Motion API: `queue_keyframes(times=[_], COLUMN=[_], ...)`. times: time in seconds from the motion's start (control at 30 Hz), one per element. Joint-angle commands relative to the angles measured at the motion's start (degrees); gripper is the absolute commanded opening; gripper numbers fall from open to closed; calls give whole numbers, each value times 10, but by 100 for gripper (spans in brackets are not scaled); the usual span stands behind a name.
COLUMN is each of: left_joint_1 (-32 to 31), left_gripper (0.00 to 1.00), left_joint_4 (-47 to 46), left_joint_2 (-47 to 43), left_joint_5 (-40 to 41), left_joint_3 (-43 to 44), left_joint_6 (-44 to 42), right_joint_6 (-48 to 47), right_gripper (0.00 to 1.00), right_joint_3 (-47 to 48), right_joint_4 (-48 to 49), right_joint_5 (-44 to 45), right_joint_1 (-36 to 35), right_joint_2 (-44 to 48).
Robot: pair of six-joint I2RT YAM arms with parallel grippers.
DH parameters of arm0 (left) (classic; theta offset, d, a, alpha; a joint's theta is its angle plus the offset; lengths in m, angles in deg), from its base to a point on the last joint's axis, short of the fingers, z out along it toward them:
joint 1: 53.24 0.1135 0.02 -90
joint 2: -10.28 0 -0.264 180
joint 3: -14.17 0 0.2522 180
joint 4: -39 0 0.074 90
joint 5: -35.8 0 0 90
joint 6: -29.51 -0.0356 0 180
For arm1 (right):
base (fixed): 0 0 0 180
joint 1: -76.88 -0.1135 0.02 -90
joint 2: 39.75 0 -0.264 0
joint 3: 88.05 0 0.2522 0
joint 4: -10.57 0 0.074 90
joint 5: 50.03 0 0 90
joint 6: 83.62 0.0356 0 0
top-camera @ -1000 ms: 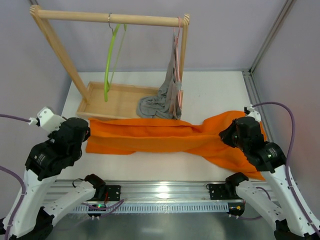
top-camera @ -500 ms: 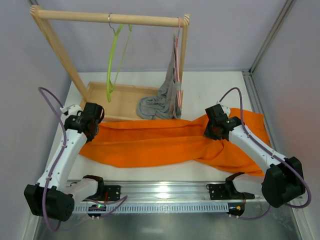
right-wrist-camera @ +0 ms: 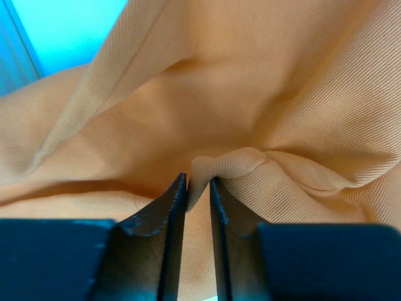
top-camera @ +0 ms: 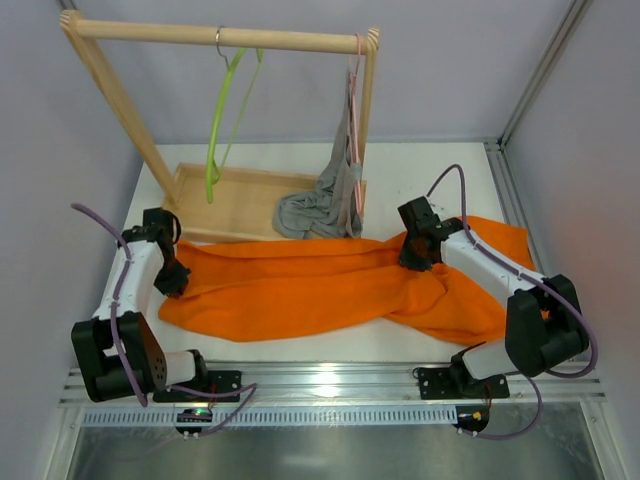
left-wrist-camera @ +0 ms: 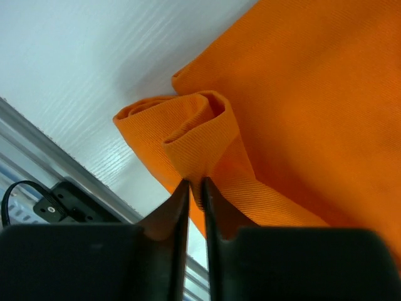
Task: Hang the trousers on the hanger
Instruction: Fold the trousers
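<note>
The bright orange trousers lie spread across the table's middle. My left gripper is starting to open on their left end; the left wrist view shows a rolled fold of the trousers between the fingertips. My right gripper is opening on a raised fold near the trousers' right part, seen in the right wrist view. The lime-green hanger hangs by its metal hook from the wooden rail's left part, apart from both grippers.
A wooden rack stands at the back on a tray base. A pink hanger at the rail's right end bears a grey garment that droops onto the tray. A metal rail runs along the near edge.
Both arms have reached forward and down onto the trousers and their grippers have begun to open. The cloth has come down and spread towards the near edge.
</note>
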Motion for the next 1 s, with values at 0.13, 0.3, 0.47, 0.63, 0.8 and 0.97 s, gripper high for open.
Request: queue_keyframes(times=[0.13,0.3,0.47,0.63,0.8,0.97], left_joint_1=[60,61,62,62,61,62], left_gripper=[59,69,70,70,70,70], left_joint_4=[-86,-152,-198,-242,-252,-269], left_joint_2=[-2,35,91,141,166,160], left_joint_5=[-55,-57,-94,-141,-137,-133], left_joint_3=[68,104,116,110,109,107], left_joint_6=[1,29,58,73,58,61], right_joint_6=[28,43,61,72,77,49], right_gripper=[34,39,41,43,44,45], right_joint_3=[65,114,123,126,137,172], right_joint_4=[8,-2,-7,1,22,35], right_joint_5=[-8,15,8,-7,-21,-17], right_joint_1=[2,24,75,132,166,183], right_joint_2=[-8,-9,-7,-24,-76,-131])
